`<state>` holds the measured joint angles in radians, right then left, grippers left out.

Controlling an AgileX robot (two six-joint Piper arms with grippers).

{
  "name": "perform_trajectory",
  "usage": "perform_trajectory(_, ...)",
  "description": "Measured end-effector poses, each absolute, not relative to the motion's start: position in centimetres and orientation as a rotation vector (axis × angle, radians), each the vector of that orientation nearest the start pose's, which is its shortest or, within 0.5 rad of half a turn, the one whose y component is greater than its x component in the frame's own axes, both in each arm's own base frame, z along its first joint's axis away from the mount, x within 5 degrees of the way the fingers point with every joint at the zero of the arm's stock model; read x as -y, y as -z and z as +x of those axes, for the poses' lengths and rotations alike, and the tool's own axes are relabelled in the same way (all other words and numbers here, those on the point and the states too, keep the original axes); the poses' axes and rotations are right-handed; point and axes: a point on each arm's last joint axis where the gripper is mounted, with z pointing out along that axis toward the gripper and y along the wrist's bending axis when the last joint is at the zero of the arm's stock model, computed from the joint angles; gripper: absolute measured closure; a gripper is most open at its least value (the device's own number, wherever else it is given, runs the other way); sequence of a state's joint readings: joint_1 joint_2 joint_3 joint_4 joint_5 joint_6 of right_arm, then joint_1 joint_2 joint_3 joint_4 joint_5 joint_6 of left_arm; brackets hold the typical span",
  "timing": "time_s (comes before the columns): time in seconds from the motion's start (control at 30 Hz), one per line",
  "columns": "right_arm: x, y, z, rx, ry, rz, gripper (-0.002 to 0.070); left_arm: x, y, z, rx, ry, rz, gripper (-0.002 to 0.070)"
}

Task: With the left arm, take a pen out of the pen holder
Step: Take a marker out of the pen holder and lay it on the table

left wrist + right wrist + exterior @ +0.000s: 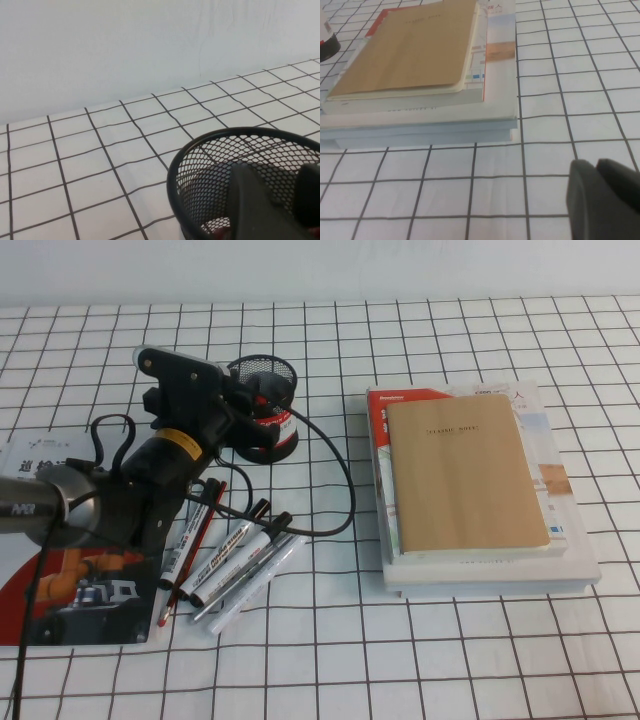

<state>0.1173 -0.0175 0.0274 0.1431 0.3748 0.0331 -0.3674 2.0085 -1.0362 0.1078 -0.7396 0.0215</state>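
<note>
Grid-lined desk (480, 660). Stacked books (465, 475) on the right. Left arm (170, 455) stretched forward, wrist tipped down, left gripper (262, 410) dipped into mesh pen holder (275, 375) at rear left; clenched or released, cannot tell. Loose pens (235, 560) beside the arm. Right gripper (600, 195) low near the books, fingers pressed together.

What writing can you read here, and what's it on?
"MR": on the left arm; the left hand is in the mesh pen holder.
Brown notebook title, marker labels, printed sheet: too blurred to read.
Right hand, near the book stack: no text.
</note>
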Motion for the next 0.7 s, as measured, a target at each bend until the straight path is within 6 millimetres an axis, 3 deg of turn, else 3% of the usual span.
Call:
perform_trajectory(0.17, -1.1, -17.2, 5.1, -1.872, -0.245, 0.01, 0.069, 15.7, -16.9, 39.0, -1.665, 0.259, 0.453, 0.0572)
perform_trajectory(0.5, -1.1, -17.2, 5.1, -1.872, -0.245, 0.01, 0.069, 15.6, -17.6, 38.8, -1.672, 0.255, 0.455, 0.0574)
perform_trajectory(0.7, -1.1, -17.2, 5.1, -1.872, -0.245, 0.01, 0.069, 15.2, -21.3, 38.0, -1.669, 0.244, 0.451, 0.0574)
